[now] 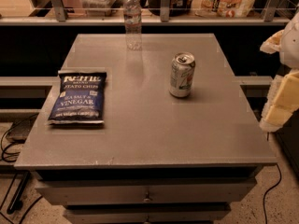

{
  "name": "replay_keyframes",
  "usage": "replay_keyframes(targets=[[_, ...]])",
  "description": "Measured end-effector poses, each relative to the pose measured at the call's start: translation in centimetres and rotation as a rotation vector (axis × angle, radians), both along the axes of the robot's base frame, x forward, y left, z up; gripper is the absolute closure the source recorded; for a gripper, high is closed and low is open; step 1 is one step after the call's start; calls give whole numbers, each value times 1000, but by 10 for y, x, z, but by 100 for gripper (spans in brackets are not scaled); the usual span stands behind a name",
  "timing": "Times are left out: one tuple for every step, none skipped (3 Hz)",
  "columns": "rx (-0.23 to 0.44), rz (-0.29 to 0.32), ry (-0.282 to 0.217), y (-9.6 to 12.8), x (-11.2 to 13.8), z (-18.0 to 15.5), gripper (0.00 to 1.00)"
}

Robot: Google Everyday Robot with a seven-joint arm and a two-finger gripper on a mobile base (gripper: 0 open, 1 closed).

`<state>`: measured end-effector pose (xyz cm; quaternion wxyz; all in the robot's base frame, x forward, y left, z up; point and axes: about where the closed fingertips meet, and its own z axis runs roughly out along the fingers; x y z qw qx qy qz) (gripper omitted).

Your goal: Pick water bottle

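The slim clear plastic water bottle (133, 20), with white screw cap and pale label band, stands upright at the far edge of the grey surface (140, 134). Count: one bottle, one silver soda can (182, 75), one blue chip bag (78, 97). The claw (282, 99) is beside the right edge, cut off by the frame; it is spread wide open.
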<state>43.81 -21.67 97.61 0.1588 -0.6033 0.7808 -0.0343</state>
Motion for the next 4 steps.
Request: replay_keyframes(targets=[[0, -1, -3, 0, 0, 1, 0], [41, 3, -44, 5, 9, 4, 0], [144, 8, -126, 6, 33, 14, 0], [243, 21, -214, 13, 65, 27, 0]])
